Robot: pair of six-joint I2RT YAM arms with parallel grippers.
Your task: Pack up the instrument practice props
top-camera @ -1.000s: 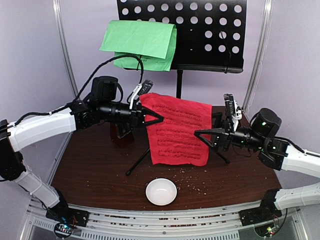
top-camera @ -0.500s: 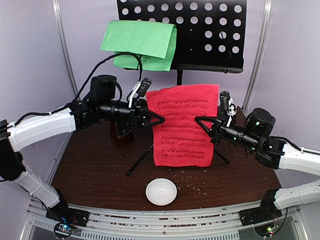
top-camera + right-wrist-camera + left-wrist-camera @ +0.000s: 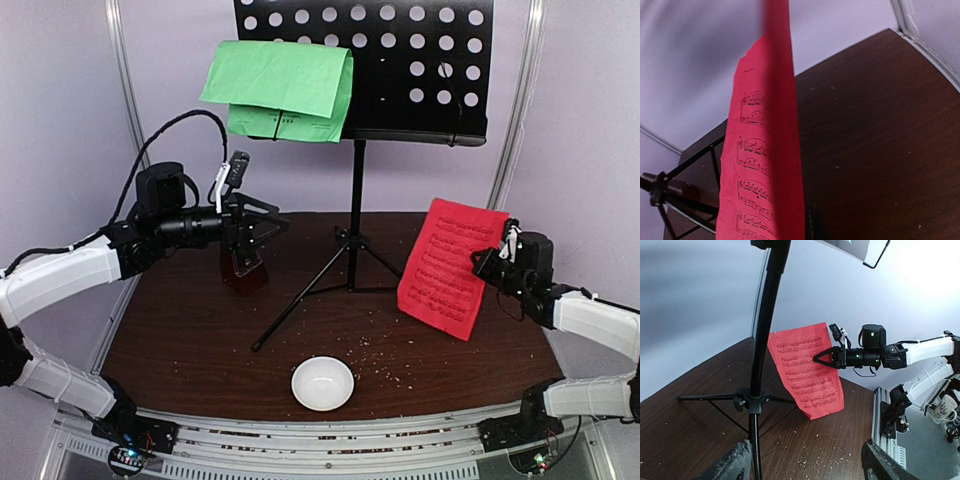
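Packing the red sheet point(image 3: 443, 268) appears in hand: it hangs above the desk point(image 3: 200, 340) at right of frame, clamped in the right pincer point(image 3: 494, 262), the left pincer point(image 3: 272, 224) apart and empty; next it probably needs laying down uncreased.

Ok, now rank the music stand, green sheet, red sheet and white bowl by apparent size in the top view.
1. music stand, clearly largest.
2 and 3. green sheet and red sheet: too close to rank; the green is folded, the red is seen at a slant.
4. white bowl, smallest.
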